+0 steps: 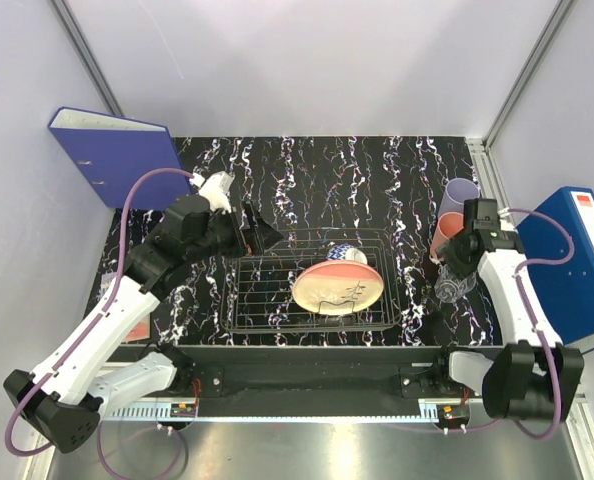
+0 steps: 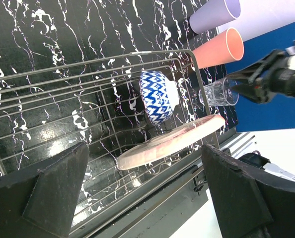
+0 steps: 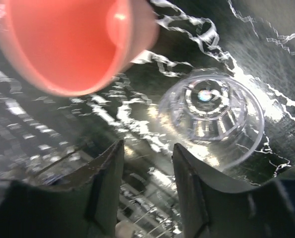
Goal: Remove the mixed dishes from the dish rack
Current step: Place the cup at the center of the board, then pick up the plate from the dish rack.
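- Black marbled tabletop under white walls carries everything. A blue binder stands behind the left gripper and a second binder lies outboard of the right one.
- We see the left gripper spread wide and holding nothing, hanging over one end of the dish rack. Ahead of it the pink plate leans tilted on the wires, and the patterned bowl lies tipped just beyond the plate.
- On the right gripper the fingers are apart and the gap between them is empty. The clear glass sits on the tabletop just beside one finger. The pink cup is close ahead and the lavender cup is past that, all three outside the rack.
- We judge the plate stiff, glazed and probably slick, and the heaviest piece. Its raised rim, pinched edge-on, looks like the best hold.
- The bowl seems light and breakable, so we would grip its wall over the rim.
- The wires around the plate's lower edge could snag it, and the bowl is close enough to be knocked. The cups and glass crowd the spot beside the right gripper.
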Available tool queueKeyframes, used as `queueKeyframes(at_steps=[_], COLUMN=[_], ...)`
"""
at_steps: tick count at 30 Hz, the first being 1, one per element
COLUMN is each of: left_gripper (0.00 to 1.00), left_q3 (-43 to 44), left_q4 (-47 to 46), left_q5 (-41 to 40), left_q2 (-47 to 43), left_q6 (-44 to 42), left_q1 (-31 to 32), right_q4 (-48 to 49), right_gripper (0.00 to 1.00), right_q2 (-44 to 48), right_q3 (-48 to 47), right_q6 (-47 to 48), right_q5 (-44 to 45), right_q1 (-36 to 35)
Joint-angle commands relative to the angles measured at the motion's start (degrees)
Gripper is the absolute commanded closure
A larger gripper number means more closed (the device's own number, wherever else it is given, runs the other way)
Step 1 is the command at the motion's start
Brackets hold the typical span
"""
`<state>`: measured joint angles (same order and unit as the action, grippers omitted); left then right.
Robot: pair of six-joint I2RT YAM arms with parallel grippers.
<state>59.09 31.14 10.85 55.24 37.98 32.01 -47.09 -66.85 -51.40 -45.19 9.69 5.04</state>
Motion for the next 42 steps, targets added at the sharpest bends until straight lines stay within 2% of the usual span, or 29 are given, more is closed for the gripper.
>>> queueKeyframes(at_steps=[1, 6, 10, 13, 14, 16, 17, 18, 20, 24, 25, 29, 32, 38, 42], left_gripper=[0.01, 0.01, 0.01, 0.01, 0.01, 0.01, 0.01, 0.01, 0.01, 0.01, 0.05, 0.10, 0.11, 0.12, 0.13], left_q3=[0.85, 1.64, 3.57, 5.15, 4.81, 3.41, 2.79, 0.87, -0.99, -1.00, -0.65, 0.32, 0.06, -2.31, -2.31], left_q4=[-1.69, -1.08, 1.03, 2.79, 2.44, 0.08, -0.98, -3.86, -8.08, -9.07, -9.07, -10.91, -13.37, -19.09, -19.53], left_q5=[-0.48, -1.09, -0.49, 2.76, 3.47, 0.06, -0.91, -2.92, -4.17, 1.97, 2.33, 1.71, 2.94, 6.81, 7.60], left_q2=[-0.40, -0.49, 1.09, 3.38, 3.55, 3.21, 2.51, 1.80, 0.22, 2.48, 3.72, 9.08, 12.16, 13.13, 15.07], left_q6=[-1.15, -3.87, -8.96, -14.93, -17.30, -20.29, -24.40, -26.44, -31.70, -39.10, -40.77, -43.95, -45.62, -46.59, -46.50], left_q1=[0.16, 0.16, 0.25, 0.51, 1.03, 6.20, 8.31, 12.42, 15.09, 15.72, 15.80, 15.80, 15.89, 16.42, 17.65], right_q4=[-3.78, -5.82, -0.75, 4.27, 6.12, 11.56, 13.06, 15.69, 17.64, 19.31, 19.58, 20.02, 20.81, 21.34, 22.22], right_gripper=[0.45, 0.18, 0.09, 0.08, 0.08, 0.08, 0.09, 0.09, 0.10, 0.11, 0.10, 0.11, 0.11, 0.11, 0.11], right_q2=[4.97, 10.94, 15.43, 17.19, 18.41, 20.00, 21.31, 22.02, 23.69, 25.19, 25.54, 26.42, 28.09, 30.02, 29.94], right_q3=[-8.71, -17.40, -19.27, -16.99, -13.59, -9.88, -6.82, -5.48, -2.85, -1.43, -1.34, 0.15, 1.47, 3.23, 4.55], right_q6=[1.59, 4.05, 7.47, 9.59, 9.33, 8.37, 7.75, 7.40, 7.05, 7.92, 7.92, 7.66, 7.22, 6.78, 6.25], right_q5=[-2.13, -6.96, -18.45, -27.68, -31.10, -33.76, -36.04, -36.84, -38.52, -38.78, -39.13, -39.93, -40.19, -40.81, -41.33], right_q1=[0.24, 0.24, 0.23, -1.26, -1.43, -1.52, -1.52, -1.52, -1.52, -1.61, -1.61, -1.96, -2.14, -2.58, -2.58])
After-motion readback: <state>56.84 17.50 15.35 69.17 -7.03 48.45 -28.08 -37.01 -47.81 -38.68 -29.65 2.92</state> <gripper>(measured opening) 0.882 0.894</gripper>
